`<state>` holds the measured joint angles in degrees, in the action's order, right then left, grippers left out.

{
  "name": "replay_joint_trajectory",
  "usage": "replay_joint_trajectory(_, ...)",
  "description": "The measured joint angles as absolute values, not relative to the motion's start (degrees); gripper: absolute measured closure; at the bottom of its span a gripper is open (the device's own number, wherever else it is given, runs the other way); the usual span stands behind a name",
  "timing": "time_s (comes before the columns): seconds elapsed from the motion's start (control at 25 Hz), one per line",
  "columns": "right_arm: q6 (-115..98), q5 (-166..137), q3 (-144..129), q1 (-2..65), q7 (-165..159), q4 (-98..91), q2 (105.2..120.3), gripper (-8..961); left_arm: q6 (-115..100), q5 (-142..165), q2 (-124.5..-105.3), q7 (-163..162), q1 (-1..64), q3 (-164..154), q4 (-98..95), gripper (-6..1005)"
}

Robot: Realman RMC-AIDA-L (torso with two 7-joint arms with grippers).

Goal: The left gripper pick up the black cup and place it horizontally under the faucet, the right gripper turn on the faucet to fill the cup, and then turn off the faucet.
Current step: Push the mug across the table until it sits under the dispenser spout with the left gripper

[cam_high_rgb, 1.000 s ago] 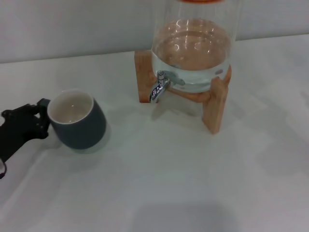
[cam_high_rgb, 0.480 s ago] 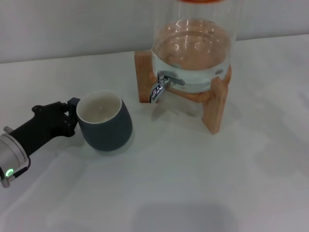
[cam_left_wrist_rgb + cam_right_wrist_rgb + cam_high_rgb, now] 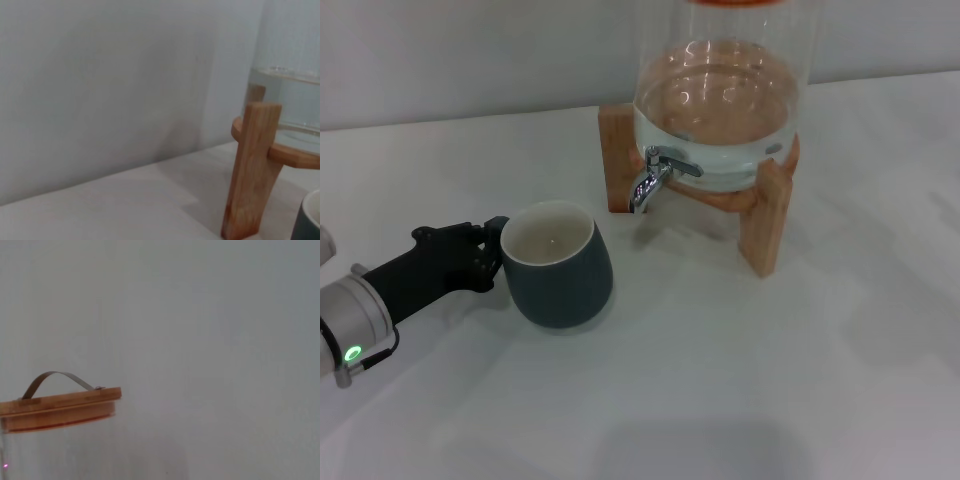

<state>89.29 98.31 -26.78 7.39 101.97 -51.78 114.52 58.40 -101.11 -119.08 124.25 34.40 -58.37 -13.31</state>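
The black cup (image 3: 558, 266) stands upright with its cream inside showing, left of and nearer than the dispenser. My left gripper (image 3: 488, 250) is shut on the cup's small handle, its arm with the green light reaching in from the lower left. A sliver of the cup's rim (image 3: 309, 220) shows in the left wrist view. The chrome faucet (image 3: 652, 178) juts from the glass dispenser (image 3: 720, 100), to the right of and beyond the cup. My right gripper is out of view.
The dispenser rests on a wooden stand (image 3: 765, 215) whose leg (image 3: 252, 170) shows close in the left wrist view. Its wooden lid with a metal handle (image 3: 60, 402) appears in the right wrist view. A white wall lies behind the white table (image 3: 740, 380).
My left gripper has carried the cup to the right across the table, closer to the faucet, and more of the arm has come into view.
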Motion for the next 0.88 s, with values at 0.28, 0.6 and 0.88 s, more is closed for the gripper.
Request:
replay_joint_trajectory(0.28,90.06,98.42,-26.71,7.47,101.92,-51.64,114.59,324,57.50,-96.89,-119.35,120.68,36.22,-59.08,-14.65,887)
replay_joint_trajectory(0.6,90.10,98.44,-26.72,7.24,102.06,-51.29,114.61,324,52.92,-96.49,-119.45,117.28,37.67,-65.59,-15.93,886)
replay_joint_trajectory(0.88,90.09,98.44,-26.63,7.15,102.18,-51.24,114.61,324,50.75,-96.62,-119.54,115.43,37.03,-69.61,-19.34,885)
